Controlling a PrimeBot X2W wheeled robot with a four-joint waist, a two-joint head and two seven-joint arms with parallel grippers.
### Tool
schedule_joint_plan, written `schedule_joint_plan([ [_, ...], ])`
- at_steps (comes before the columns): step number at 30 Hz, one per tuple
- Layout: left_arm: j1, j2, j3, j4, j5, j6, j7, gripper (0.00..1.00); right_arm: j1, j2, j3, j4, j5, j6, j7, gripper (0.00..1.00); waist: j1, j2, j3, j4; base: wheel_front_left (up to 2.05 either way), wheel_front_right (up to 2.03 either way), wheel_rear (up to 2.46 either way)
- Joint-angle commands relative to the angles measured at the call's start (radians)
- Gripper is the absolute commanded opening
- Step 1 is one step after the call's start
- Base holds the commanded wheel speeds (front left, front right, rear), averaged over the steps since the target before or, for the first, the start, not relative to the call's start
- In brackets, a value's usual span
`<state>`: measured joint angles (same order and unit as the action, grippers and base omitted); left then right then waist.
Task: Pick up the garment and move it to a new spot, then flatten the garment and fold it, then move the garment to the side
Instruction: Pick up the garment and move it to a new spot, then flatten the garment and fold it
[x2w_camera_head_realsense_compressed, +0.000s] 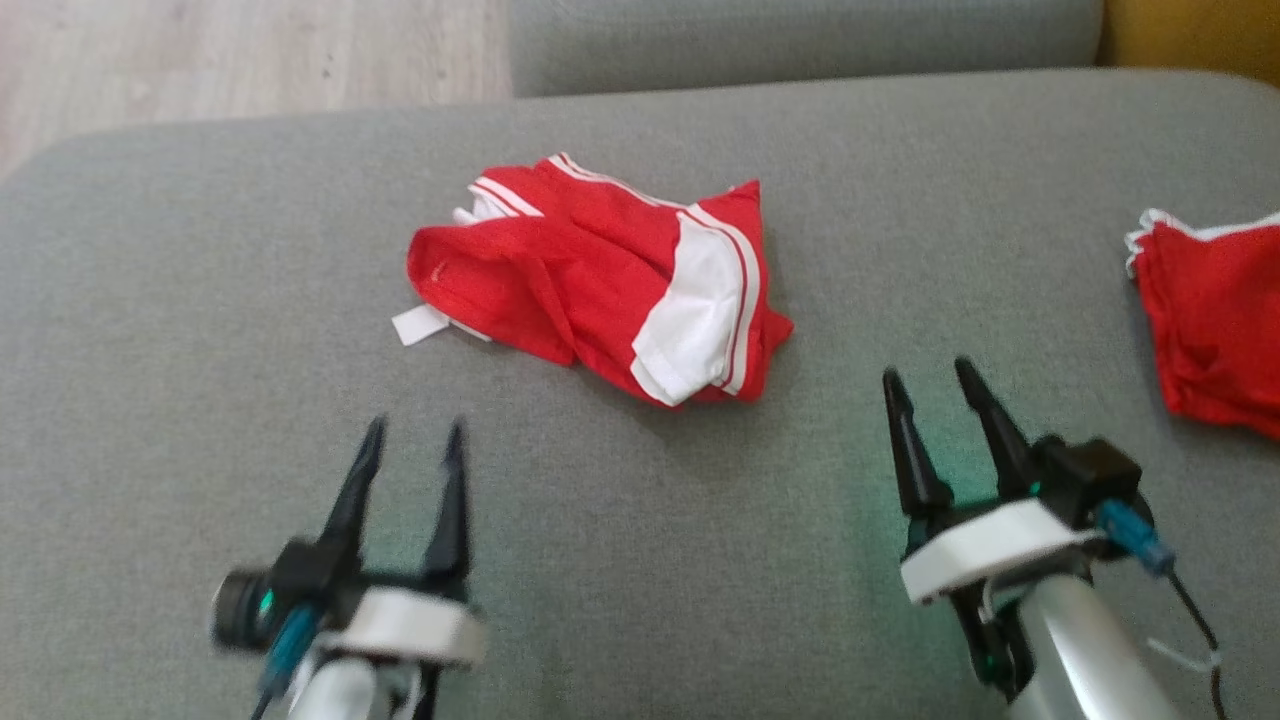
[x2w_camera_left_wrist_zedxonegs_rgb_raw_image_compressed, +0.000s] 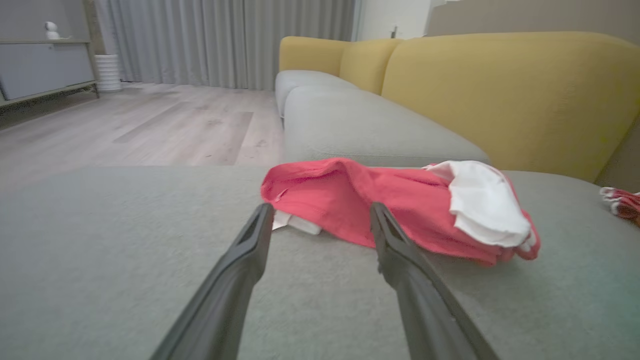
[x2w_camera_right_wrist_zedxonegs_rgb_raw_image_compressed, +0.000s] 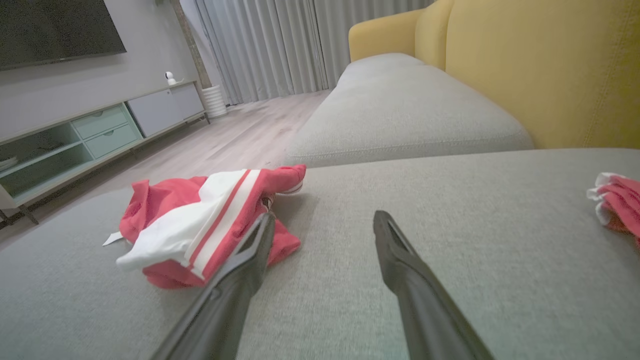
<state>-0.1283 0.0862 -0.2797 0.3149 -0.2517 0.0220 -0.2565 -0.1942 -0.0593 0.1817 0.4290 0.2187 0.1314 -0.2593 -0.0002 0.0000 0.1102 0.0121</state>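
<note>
Red fabric with white panels and stripes: the garment (x2w_camera_head_realsense_compressed: 590, 280) lies crumpled near the middle of the grey sofa cushion (x2w_camera_head_realsense_compressed: 200, 300), touching neither arm. I see my left end effector (x2w_camera_head_realsense_compressed: 415, 430) on the near side of it, fingers spread and empty. My right end effector (x2w_camera_head_realsense_compressed: 928, 372) hovers near the garment's right end, likewise released, grasping nothing. A second red piece (x2w_camera_head_realsense_compressed: 1215, 310) sits well apart at the cushion's right edge; possibly another garment, but it is cut off.
</note>
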Motion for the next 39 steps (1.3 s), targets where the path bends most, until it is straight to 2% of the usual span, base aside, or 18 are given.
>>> schedule_joint_plan([
  [1,0.003,0.006,0.057,-0.041,0.014,0.002,-0.005,1.00,0.001,0.009,0.015,-0.023,-0.007,-0.001,-0.002,1.00,0.0002,0.0000,-0.021,0.010,0.00,0.00,0.00],
  [8,0.144,-0.019,0.184,-0.108,0.085,-0.014,-0.005,1.00,0.053,0.009,-0.019,-0.018,-0.015,-0.001,-0.002,1.00,0.0002,0.0000,-0.063,0.019,0.00,0.00,0.00],
  [16,0.171,-0.033,0.227,-0.110,0.123,-0.031,-0.005,1.00,0.074,0.009,-0.027,-0.023,-0.021,-0.001,-0.002,1.00,0.0002,0.0000,-0.083,0.026,0.00,0.00,0.00],
  [19,0.162,-0.035,0.221,-0.107,0.128,-0.038,-0.005,1.00,0.057,0.009,0.017,-0.031,-0.032,-0.001,-0.002,1.00,0.0002,0.0000,-0.073,0.035,0.00,0.00,0.00],
  [24,0.142,-0.036,0.171,-0.094,0.102,-0.039,-0.005,1.00,-0.028,0.009,0.164,-0.033,-0.028,-0.001,-0.002,1.00,0.0002,0.0000,-0.042,0.070,0.00,0.00,0.00],
  [29,0.122,-0.036,0.107,-0.079,0.083,-0.037,-0.005,1.00,-0.141,0.009,0.293,0.046,-0.028,-0.001,-0.002,1.00,0.0002,0.0000,-0.011,0.134,0.00,0.00,0.00],
  [34,0.116,-0.036,0.069,-0.075,0.069,-0.029,-0.005,1.00,-0.208,0.009,0.308,0.172,-0.108,-0.001,0.004,1.00,0.0002,0.0000,0.015,0.193,0.00,0.00,0.00],
  [39,0.115,-0.036,0.064,-0.074,0.058,-0.021,-0.005,1.00,-0.218,0.009,0.274,0.223,-0.193,-0.001,0.002,1.00,0.0002,0.0000,0.029,0.216,0.00,0.00,0.00],
])
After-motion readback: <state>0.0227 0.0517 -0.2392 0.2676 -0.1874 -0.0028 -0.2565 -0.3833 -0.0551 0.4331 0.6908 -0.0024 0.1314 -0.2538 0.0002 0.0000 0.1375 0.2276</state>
